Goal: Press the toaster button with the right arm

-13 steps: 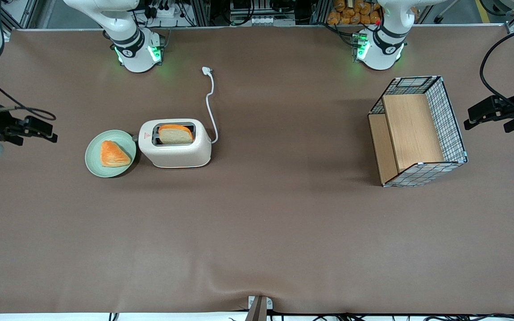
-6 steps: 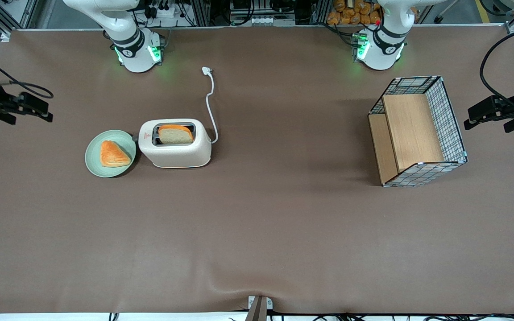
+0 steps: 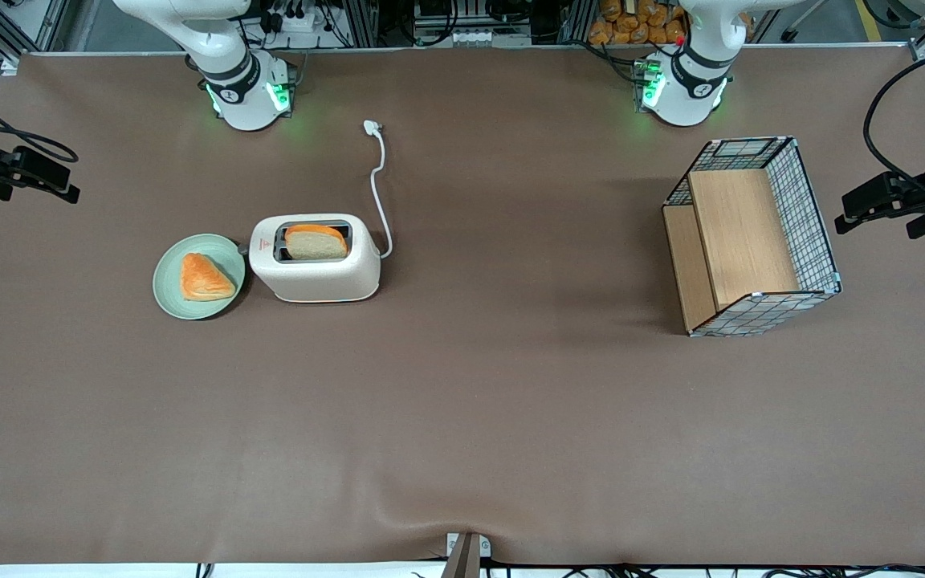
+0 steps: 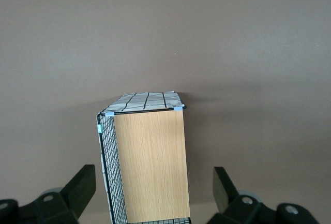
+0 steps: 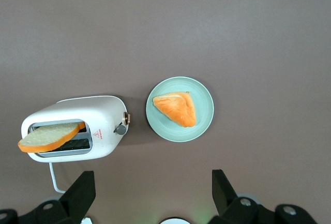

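Note:
The cream-white toaster (image 3: pixel 315 273) stands on the brown table with a slice of bread (image 3: pixel 315 242) sticking out of its dark slot. The toaster button (image 5: pixel 120 129) is a small grey tab on the narrow end face that looks toward the green plate (image 3: pixel 167 293). My right gripper (image 3: pixel 67 183) hovers at the working arm's end of the table, well apart from the toaster and a little farther from the front camera than it. In the right wrist view the gripper (image 5: pixel 153 190) is open, with nothing between its fingers, looking down on the toaster (image 5: pixel 98 111) and the plate (image 5: pixel 204 123).
An orange pastry (image 3: pixel 204 277) lies on the plate, which sits right beside the toaster's button end. The white cord and plug (image 3: pixel 372 126) trail away from the front camera. A wire-and-wood basket (image 3: pixel 751 237) stands toward the parked arm's end.
My right gripper has moved farther from the front camera and slightly away from the toaster, toward the table's end. The toaster, plate and basket have not moved.

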